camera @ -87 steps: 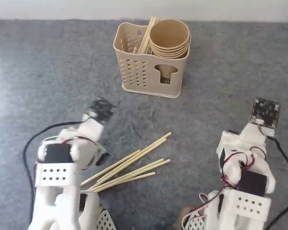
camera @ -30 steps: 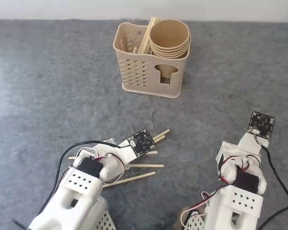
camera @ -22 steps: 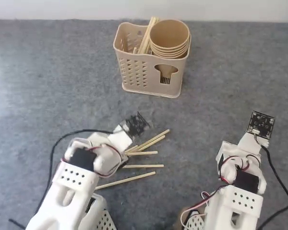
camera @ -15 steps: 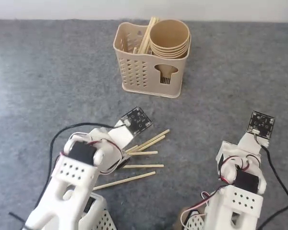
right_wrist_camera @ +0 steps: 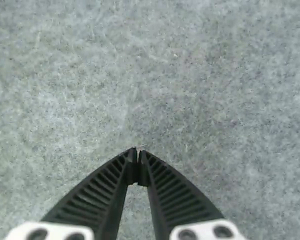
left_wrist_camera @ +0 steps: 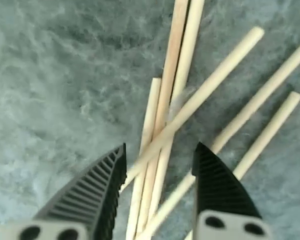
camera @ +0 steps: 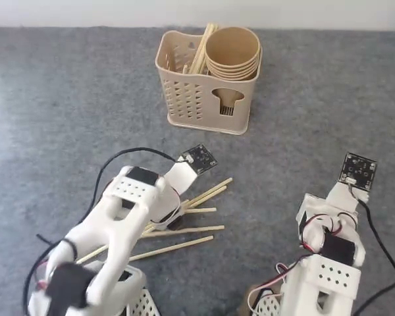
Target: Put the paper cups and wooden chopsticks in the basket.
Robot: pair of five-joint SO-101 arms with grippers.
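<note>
Grey carpet (camera: 52,99): left tool (left_wrist_camera: 161,146), spread apart, has dropped over the chopsticks (left_wrist_camera: 169,80); right tool (right_wrist_camera: 136,152) pressed together

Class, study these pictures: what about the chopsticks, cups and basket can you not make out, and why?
1. High view: the left arm covers part of the loose chopsticks, so their count is uncertain.
2. Left wrist view: the loose chopsticks run past the picture's edges, so their ends are cut off.
3. High view: the basket wall hides the lower parts of the paper cups, so the stack's count is unclear.
</note>
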